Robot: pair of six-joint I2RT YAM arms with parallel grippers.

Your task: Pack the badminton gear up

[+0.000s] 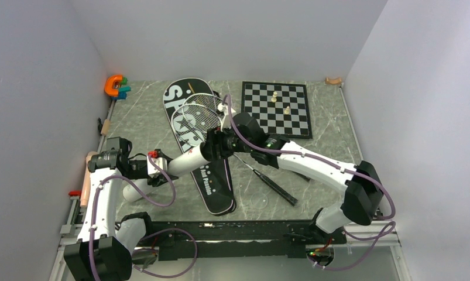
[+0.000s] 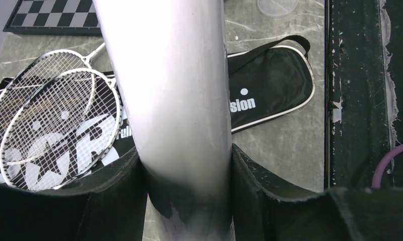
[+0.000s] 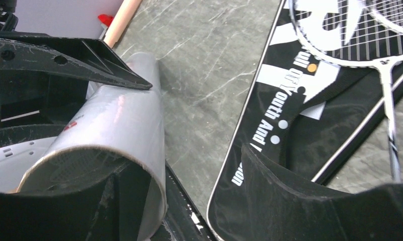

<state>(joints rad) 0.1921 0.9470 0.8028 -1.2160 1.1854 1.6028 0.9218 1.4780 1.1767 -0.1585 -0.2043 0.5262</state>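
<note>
My left gripper (image 1: 156,170) (image 2: 189,155) is shut on the long whitish tube (image 1: 182,163) (image 2: 174,75), holding it slanted above the table. The tube's open end (image 3: 89,165) points at my right gripper (image 1: 212,146) (image 3: 186,160), which is open and empty. Its left finger sits at the tube's mouth and its right finger (image 3: 299,201) is over the black white-lettered racket bag (image 1: 218,187) (image 3: 289,125). Two white-framed rackets (image 1: 200,111) (image 2: 53,115) lie with their heads on the bag. One black handle (image 1: 276,187) rests on the table. A small white thing (image 1: 220,108) by the racket heads is part of my right gripper's wrist mount.
A chessboard (image 1: 276,108) with pale pieces lies at the back right. Coloured toy blocks (image 1: 116,86) sit in the back left corner. A clear round lid (image 1: 258,202) lies near the front edge. A small wooden block (image 1: 333,81) sits at the back right corner.
</note>
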